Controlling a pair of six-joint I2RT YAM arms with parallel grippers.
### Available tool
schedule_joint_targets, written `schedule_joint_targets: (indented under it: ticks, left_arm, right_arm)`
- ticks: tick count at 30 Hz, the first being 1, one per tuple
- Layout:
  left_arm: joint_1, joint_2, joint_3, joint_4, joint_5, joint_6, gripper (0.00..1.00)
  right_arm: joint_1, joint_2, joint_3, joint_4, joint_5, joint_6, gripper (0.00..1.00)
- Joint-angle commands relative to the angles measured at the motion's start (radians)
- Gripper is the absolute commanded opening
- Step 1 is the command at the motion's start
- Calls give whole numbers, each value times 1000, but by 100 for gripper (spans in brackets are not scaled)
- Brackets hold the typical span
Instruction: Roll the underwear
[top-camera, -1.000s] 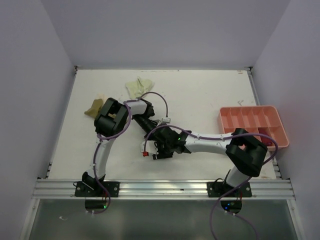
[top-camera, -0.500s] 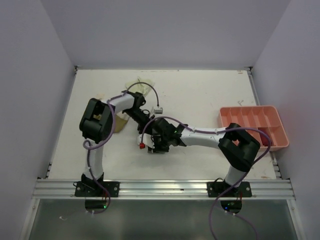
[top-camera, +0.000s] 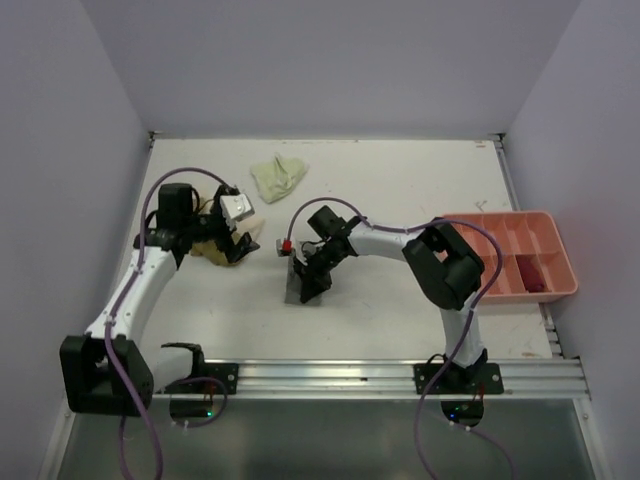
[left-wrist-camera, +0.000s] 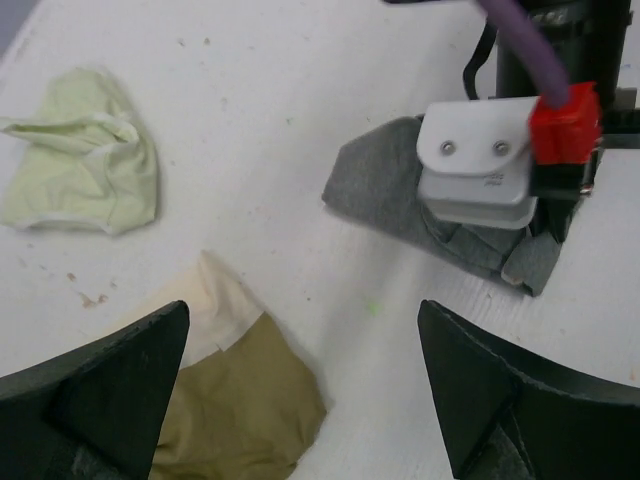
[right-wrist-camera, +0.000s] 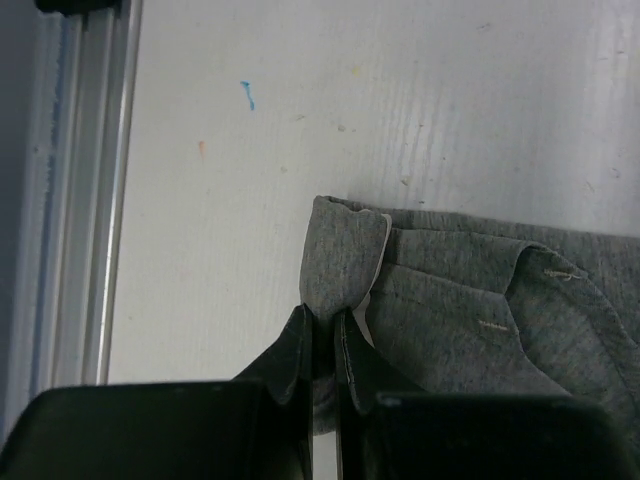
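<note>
At desk (top-camera: 400, 200) centre, right end effector (right-wrist-camera: 322, 335) pinches the grey underwear (right-wrist-camera: 460, 310), probably starting its roll; left end effector (left-wrist-camera: 300, 395), splayed, withdrew toward nine o'clock.

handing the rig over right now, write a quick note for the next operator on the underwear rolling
Left gripper: open, empty, over the olive-tan cloth garment and cream cloth garment at the table's left.
Right gripper: shut on an edge of the grey cloth garment, mid-table.
Pale yellow-green cloth garment: loose, farther back.
Dark red cloth garment: in a compartment of the salmon-pink plastic tray.
Done: only the dark red one is put away.
Left: the grey one is partly folded, not rolled; the other three lie unrolled.
</note>
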Motion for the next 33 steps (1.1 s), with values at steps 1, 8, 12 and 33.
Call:
schedule_joint_targets:
  ticks: [1,8,12,33]
  left_arm:
    - [-10,-152,-202,405,-113,-181,100]
    - [-200,-299,-371,194,-153,183,100]
    - [-342,-624,-623,214,-144,390,100]
    - [-748,-200,-496,351,-460,134,65]
  right_arm:
    - [-4,106,50,-122,-109,1,0]
    - [-47,200,124,-156,-212,27,0]
    - [-56,234,158,-178,-230,34,0]
    - [-79,334,250,-301,-297,0,0]
